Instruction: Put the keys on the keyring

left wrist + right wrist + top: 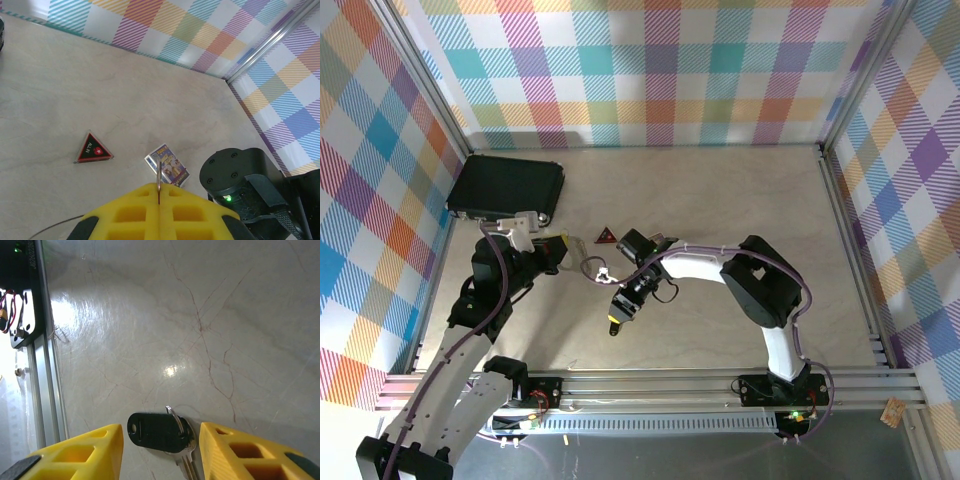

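Note:
The key [157, 430] lies flat on the table, with a black rounded head, a small wire ring through it and a short silvery blade [186, 464]. My right gripper [160, 440] hangs open right over it, one yellow finger on each side, neither touching it. From above, that gripper [620, 318] points down at the table's near middle. My left gripper [159, 189] is shut on the keyring's thin silvery wire [159, 175], which sticks up edge-on between the pads. From above, the keyring [588, 268] extends right from the left gripper [563, 255].
A red-and-black triangle [93, 148] and a small purple card [167, 165] lie beyond the left gripper. The right arm's black joint [240, 175] is close on the right. A black case [505, 188] sits at the back left. An aluminium rail [47, 365] borders the near edge.

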Controlling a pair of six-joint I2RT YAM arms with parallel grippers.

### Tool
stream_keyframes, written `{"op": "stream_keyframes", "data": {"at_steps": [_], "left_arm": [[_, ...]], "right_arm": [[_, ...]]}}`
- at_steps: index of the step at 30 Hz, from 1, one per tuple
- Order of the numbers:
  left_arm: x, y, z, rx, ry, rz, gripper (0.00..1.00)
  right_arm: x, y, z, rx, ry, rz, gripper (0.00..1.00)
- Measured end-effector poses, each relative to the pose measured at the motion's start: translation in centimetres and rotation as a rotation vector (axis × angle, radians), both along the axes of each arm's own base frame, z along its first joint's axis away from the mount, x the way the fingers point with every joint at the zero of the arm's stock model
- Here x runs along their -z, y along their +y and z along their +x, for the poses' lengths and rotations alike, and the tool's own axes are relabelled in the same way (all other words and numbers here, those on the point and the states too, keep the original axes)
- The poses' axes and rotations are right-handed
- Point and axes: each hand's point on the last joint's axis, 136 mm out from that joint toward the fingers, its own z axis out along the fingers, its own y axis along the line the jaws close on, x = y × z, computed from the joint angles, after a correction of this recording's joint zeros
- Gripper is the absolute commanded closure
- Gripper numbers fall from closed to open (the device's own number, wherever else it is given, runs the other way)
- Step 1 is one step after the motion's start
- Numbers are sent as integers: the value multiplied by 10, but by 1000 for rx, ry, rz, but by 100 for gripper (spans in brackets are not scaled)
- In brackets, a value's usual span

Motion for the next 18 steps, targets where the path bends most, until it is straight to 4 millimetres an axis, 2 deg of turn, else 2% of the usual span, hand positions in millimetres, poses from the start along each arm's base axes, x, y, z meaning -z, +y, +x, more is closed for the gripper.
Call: {"op": "stream_keyframes", "data": {"at_steps": [9, 18], "left_arm": [[1, 3, -2, -11, -7, 1, 100], [1, 8, -1, -35, -13, 4, 100]], "right_arm": [[9, 2, 2, -15, 7, -16, 60], [9, 4, 3, -22, 7, -18, 67]]}}
